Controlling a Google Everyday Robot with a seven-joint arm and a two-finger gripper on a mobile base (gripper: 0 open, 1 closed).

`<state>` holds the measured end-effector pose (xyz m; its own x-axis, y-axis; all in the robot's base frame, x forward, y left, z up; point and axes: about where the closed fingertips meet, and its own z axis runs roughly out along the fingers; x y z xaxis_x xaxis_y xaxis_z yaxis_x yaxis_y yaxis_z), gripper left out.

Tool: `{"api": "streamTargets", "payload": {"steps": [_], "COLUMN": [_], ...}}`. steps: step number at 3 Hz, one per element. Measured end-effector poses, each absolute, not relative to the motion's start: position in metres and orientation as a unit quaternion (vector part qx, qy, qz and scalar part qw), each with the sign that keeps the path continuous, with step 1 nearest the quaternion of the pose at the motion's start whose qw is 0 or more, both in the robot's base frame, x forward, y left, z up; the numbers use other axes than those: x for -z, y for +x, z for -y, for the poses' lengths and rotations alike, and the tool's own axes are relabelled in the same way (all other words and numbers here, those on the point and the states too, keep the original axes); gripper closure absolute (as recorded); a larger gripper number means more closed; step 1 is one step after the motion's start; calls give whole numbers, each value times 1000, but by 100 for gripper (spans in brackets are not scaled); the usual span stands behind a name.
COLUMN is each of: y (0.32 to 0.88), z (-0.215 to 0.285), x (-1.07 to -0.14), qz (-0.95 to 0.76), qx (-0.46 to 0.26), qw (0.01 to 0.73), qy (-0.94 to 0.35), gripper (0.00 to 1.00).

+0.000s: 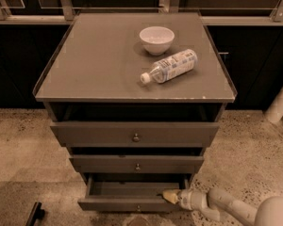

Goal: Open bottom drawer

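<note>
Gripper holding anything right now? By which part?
Cannot tell for sure. The gripper is at the top edge of the bottom drawer front, right of the knob; the drawer stands partly open.

The fingers (170,196) sit low at the front right, just under the middle drawer (104,164). Straight above that drawer is the top drawer (94,134). Each has a small round knob at its centre, up and left of the fingers. Higher still is the grey bench (85,69). A white bowl (156,39) stands upright on it, far above the fingers. Just in front of the bowl, a clear bottle (170,66) lies on its side, white cap pointing front-left. Speckled floor (19,145) spreads out on both sides. A pale post (280,100) leans up and right of the fingers, and a dark bar (35,214) lies far to their left. A rail (19,19) runs behind the bench.
</note>
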<state>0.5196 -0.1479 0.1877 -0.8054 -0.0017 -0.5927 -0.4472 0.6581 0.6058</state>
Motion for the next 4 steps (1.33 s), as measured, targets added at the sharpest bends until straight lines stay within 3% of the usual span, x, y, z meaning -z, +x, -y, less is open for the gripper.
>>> {"api": "streamTargets", "payload": {"steps": [1,4], "y": [482,515], "z": [178,153], "x": [-194,-223], "qz": [-871,-867], "qx": [-411,-399], "qw": [252,265], "qy": [-88,-134], "gripper": [100,100]}}
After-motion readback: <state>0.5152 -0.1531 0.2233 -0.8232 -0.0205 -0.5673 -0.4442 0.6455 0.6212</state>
